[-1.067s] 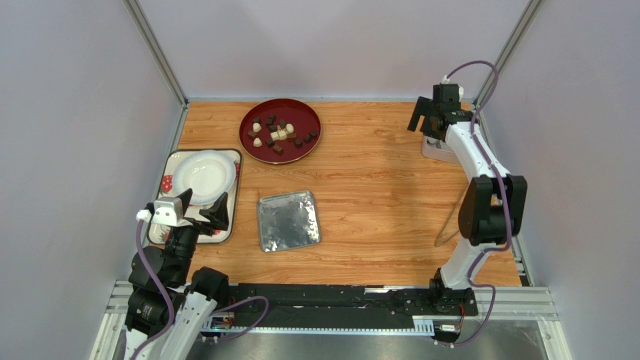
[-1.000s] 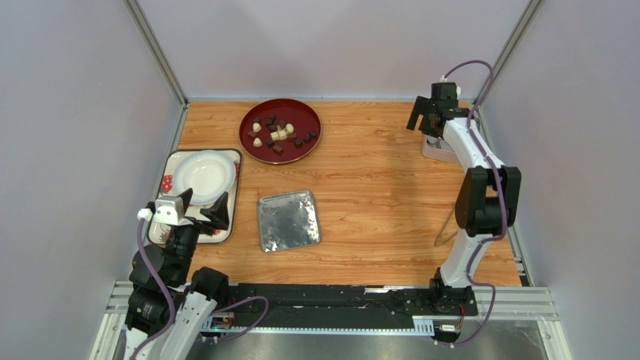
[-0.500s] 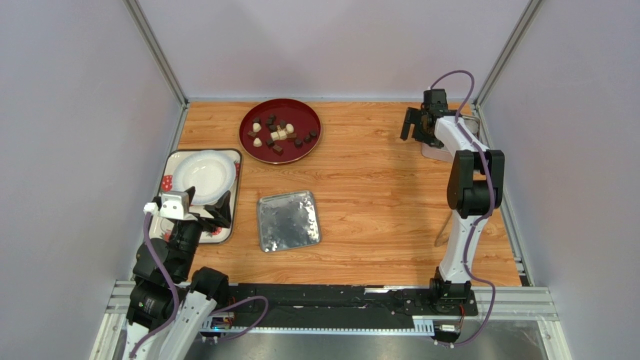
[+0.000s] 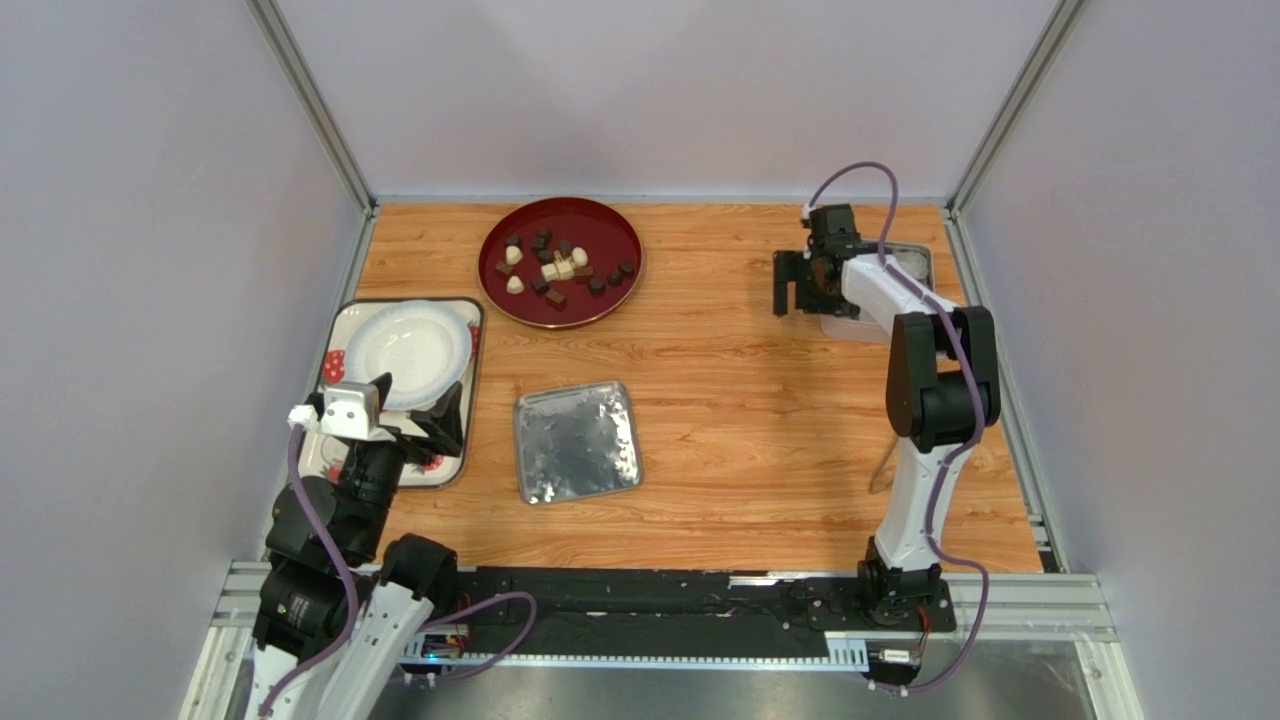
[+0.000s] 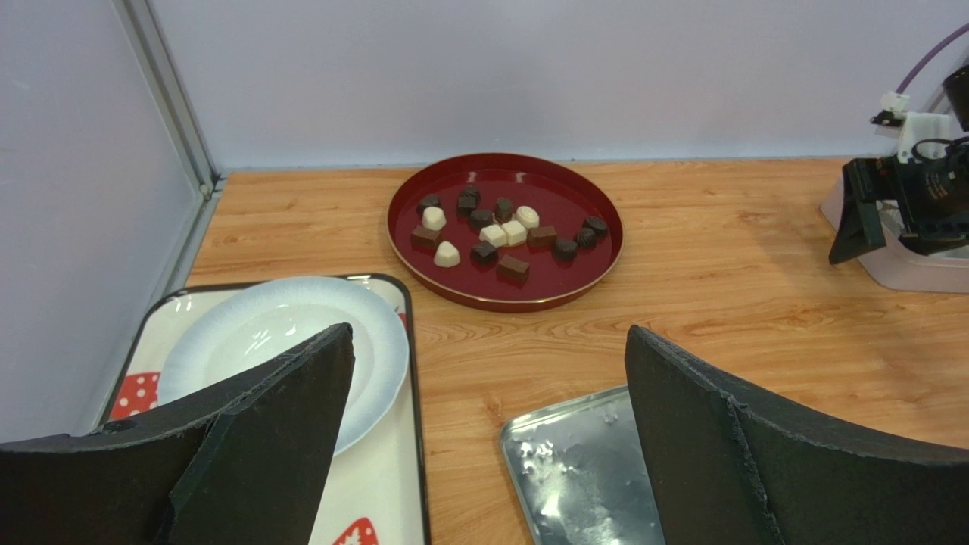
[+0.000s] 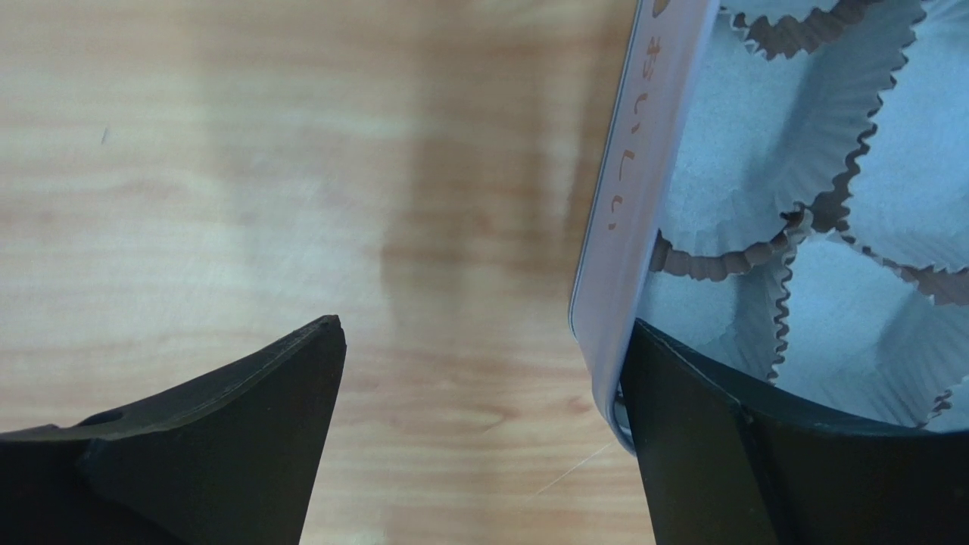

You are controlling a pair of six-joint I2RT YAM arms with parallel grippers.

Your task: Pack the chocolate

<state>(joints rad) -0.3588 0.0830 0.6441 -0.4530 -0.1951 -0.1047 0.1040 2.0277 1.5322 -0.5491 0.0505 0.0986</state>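
Note:
The chocolate [image 4: 559, 267], several dark brown and cream pieces, lies on a round red tray [image 4: 604, 233] at the back; the left wrist view shows the chocolate [image 5: 500, 233] too. A pale box [image 4: 912, 267] lined with white paper cups [image 6: 785, 148] sits at the back right. My right gripper [image 4: 801, 293] is open at the box's left wall [image 6: 631, 193]: one finger is inside the box against the wall, the other over bare table. Between them the right gripper [image 6: 483, 327] holds nothing. My left gripper [image 4: 403, 408] hangs open and empty near the front left.
A square silver tin lid [image 4: 579, 440] lies mid-table, just right of the left gripper [image 5: 489, 335]. A white plate [image 4: 406, 348] rests on a patterned tray [image 4: 451, 468] by the left wall. Grey walls close in the table on three sides.
The right gripper has swung left and down from the far right corner to the box's left wall. The left arm has shifted only slightly.

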